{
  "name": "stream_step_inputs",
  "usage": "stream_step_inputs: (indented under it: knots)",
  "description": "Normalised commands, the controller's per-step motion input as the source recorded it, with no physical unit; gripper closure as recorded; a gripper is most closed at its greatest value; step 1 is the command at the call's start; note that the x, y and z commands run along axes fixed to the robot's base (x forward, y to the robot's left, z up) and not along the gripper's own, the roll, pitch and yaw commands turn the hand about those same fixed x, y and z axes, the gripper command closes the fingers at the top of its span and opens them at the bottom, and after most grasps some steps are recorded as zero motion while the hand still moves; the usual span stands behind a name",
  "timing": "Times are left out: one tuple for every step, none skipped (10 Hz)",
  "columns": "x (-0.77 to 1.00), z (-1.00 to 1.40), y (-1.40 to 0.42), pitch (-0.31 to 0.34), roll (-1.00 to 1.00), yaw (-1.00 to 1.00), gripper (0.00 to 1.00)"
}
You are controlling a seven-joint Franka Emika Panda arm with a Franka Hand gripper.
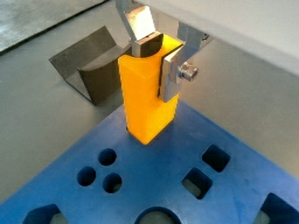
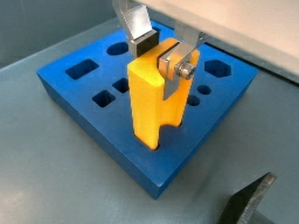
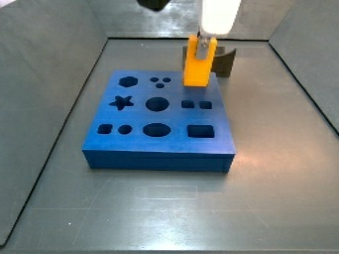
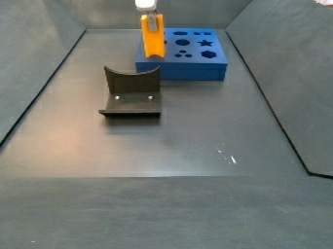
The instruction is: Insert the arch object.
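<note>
— Where is the gripper [image 1: 160, 59], and what does it hold?

— It hangs above the far corner of the board [image 3: 133, 149], on the side where the fixture [image 4: 130, 92] stands. Its fingers [image 1: 177, 70] are closed against the upper part of the orange bar [image 2: 149, 105], which stands upright between them.

— How much free room is around it?

— The lower end of the bar is at the board's edge, just by the corner. In a wrist view the fixture [image 1: 87, 61] is near, behind the bar, but apart from it. The floor on the other sides is open, and the walls of the box are well apart from the board.

— And the arch object?

— It can be made out in every view. The bar and the fingers cover part of the board's corner.

— What else is unclear?

— Whether the bar's end touches the board cannot be told. In a side view the arm is cut off at the upper border, and the bar [image 3: 197, 62] hides most of the fixture. One wrist view cuts off some of the board's holes at the borders.
</note>
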Motion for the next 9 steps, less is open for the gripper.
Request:
stream_step_inputs:
  knots:
    - [-0.02,-0.16,-0.02,-0.059,0.07,0.0,1.0]
    - [-0.01,-0.22,-0.05,-0.083,0.06,0.0,1.0]
    - [0.0,-0.31,-0.06,-0.106,0.05,-0.01,1.0]
    - [0.0,-0.35,-0.05,-0.124,0.03,0.0,1.0]
    - [0.0,-0.37,-0.06,-0.141,0.02,0.0,1.0]
    - [0.0,-0.36,-0.07,-0.151,0.04,0.0,1.0]
    - [0.0,-0.32,-0.06,-0.126,0.04,0.0,1.0]
    - [0.0,-0.22,-0.03,-0.084,0.03,0.0,1.0]
    - [-0.01,-0.09,0.0,-0.08,0.0,0.0,1.0]
